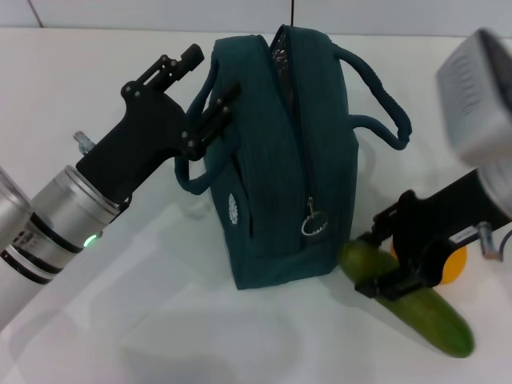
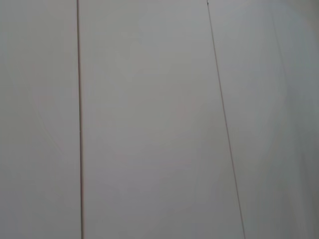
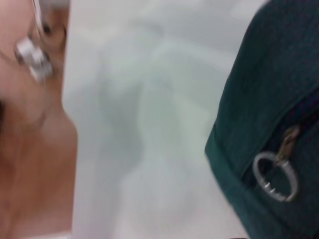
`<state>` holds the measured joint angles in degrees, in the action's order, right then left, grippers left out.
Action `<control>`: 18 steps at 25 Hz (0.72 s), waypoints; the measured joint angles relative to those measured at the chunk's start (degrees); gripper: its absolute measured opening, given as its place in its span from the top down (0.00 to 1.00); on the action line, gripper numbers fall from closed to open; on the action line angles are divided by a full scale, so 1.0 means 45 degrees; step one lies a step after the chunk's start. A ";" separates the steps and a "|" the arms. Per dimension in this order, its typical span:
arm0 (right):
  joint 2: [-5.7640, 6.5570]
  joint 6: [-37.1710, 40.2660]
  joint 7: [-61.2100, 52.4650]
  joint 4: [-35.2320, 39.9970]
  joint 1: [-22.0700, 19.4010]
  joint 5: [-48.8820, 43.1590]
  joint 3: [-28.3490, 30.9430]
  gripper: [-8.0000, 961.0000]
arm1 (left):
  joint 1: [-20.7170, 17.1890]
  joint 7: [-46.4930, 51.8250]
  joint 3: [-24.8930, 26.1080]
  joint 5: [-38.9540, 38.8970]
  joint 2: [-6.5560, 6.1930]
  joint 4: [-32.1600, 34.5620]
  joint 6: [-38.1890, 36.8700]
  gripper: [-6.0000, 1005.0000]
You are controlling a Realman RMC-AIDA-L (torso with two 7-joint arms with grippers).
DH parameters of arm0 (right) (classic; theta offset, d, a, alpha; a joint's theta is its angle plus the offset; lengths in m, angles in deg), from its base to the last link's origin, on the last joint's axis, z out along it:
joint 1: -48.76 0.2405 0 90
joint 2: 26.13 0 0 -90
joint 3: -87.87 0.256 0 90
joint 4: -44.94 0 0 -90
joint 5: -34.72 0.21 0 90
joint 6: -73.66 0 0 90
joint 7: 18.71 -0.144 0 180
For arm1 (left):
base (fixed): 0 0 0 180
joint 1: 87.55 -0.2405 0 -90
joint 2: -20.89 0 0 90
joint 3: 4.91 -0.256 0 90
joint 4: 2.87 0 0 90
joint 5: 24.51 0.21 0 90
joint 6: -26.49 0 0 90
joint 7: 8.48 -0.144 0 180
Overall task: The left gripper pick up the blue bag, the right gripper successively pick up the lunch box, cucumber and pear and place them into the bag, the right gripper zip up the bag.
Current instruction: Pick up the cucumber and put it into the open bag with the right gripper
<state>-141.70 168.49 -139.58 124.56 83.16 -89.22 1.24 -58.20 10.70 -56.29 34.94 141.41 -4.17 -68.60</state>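
1. Left gripper (image 1: 210, 112) is part open at the near loop handle of the blue bag (image 1: 272, 160), which stands upright on the white table (image 1: 120, 336).
2. Right gripper (image 1: 384, 280) is low over the cucumber (image 1: 424, 314), jaws around it, seemingly closed. The pear (image 1: 454, 266) is behind.
3. Step: cucumber pickup. Next: lift it to the top opening.
4. Zipper pull (image 3: 275, 177) hangs low. White logo (image 1: 233, 210) unreadable.

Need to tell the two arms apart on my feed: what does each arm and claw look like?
The left gripper is a black two-fingered claw on a silver cylindrical wrist with black bands and a green light. The right gripper is a similar black claw with a thin cable beside it, under a pale grey housing.
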 joint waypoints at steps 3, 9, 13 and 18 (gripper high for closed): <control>0.0002 0.0198 0.0974 -0.0071 -0.0411 0.0951 0.1088 0.38 | 0.0000 -0.0004 0.0005 -0.0003 0.0009 -0.0002 0.0000 0.39; 0.0012 0.0613 0.2334 -0.0177 -0.1107 0.2273 0.2686 0.38 | 0.0001 -0.0005 0.0011 -0.0018 0.0014 0.0007 0.0071 0.39; 0.0030 0.1037 0.3136 -0.0527 -0.1226 0.3478 0.3577 0.38 | 0.0008 -0.0006 0.0011 -0.0024 0.0016 0.0013 0.0092 0.39; 0.0041 0.1325 0.3838 -0.0658 -0.1298 0.4514 0.4420 0.37 | 0.0036 -0.0005 0.0011 -0.0028 0.0014 0.0015 0.0086 0.39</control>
<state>-141.52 174.45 -122.31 121.60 77.32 -68.91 21.13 -58.03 10.68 -56.23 34.81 141.48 -4.10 -68.21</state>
